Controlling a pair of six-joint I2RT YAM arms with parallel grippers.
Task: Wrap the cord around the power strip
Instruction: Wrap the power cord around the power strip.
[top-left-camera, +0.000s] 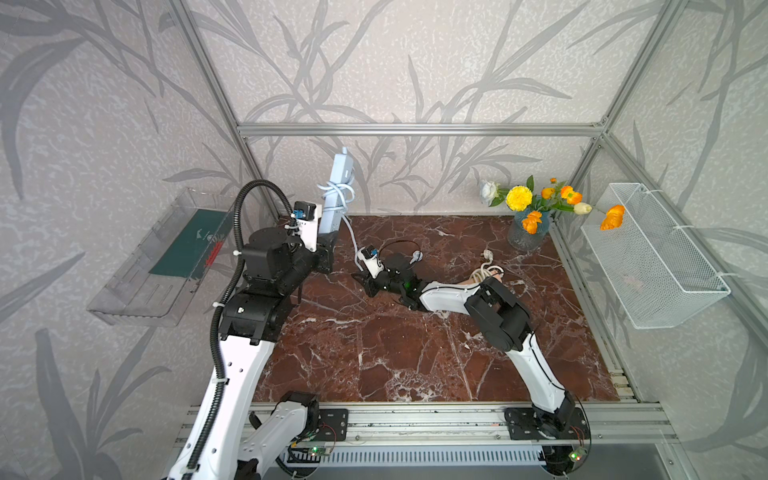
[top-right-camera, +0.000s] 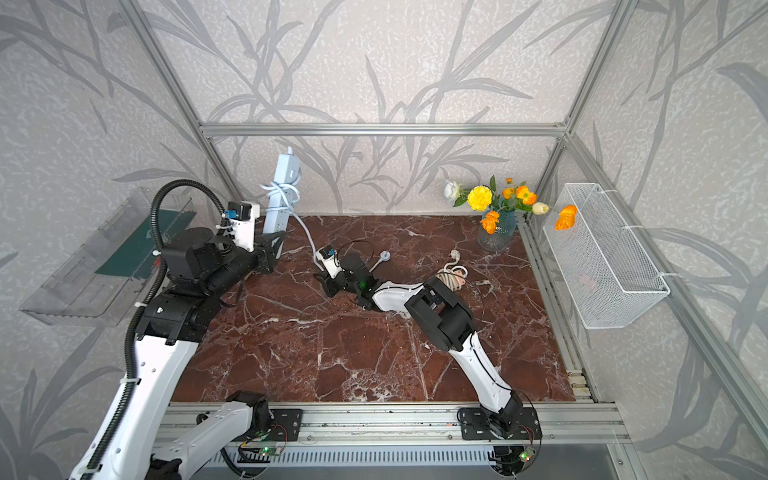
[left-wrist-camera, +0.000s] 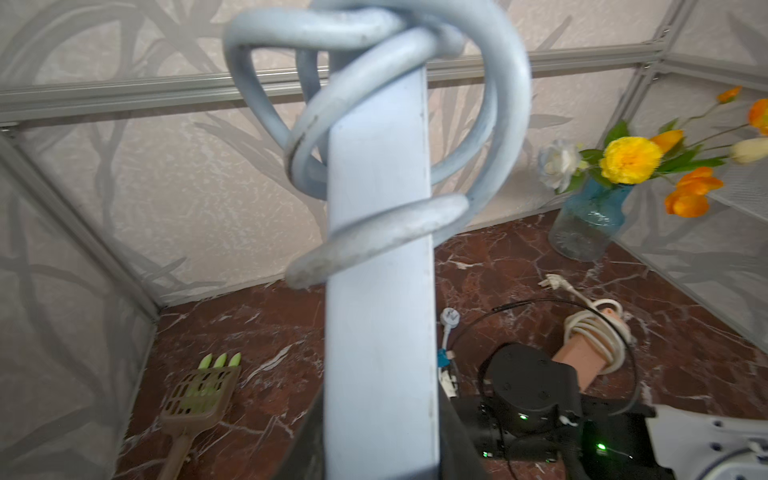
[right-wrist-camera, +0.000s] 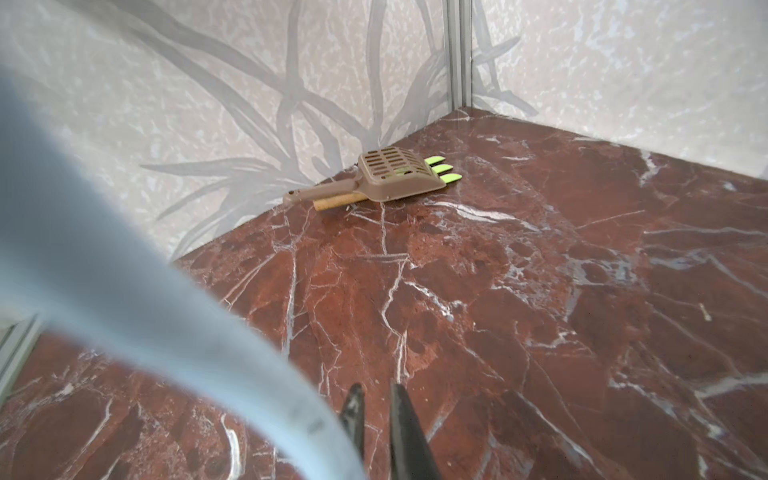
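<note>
Standing over the eleven o'clock corner of the marble tabletop (top-left-camera: 415, 353), the pale blue power strip (top-left-camera: 338, 183) is nearly upright. My left gripper (top-left-camera: 329, 245) is clamped on its bottom end.

Its cord (left-wrist-camera: 374, 232) makes a few loose loops around the middle of the body, and some of them stand well off the plastic. From the lowest loop the free run drops toward five o'clock, down to my right gripper (right-wrist-camera: 376, 399). That gripper hangs low over the marble at about ten o'clock of the table's centre. The plug (top-left-camera: 417, 256) lies flat on the marble, at two o'clock from that gripper.

My right jaws are closed to a sliver with nothing between the tips. The cord passes just beside one fingertip (right-wrist-camera: 353, 409), not inside.

I judge the strip to be rigid, light and smooth. Pinched at one end only, it could pivot if I pull hard. The cord looks thick and springy, so slack turns will want to uncoil. I would take it on the free run near the lowest loop, not at the plug, and keep gentle tension through each turn.
</note>
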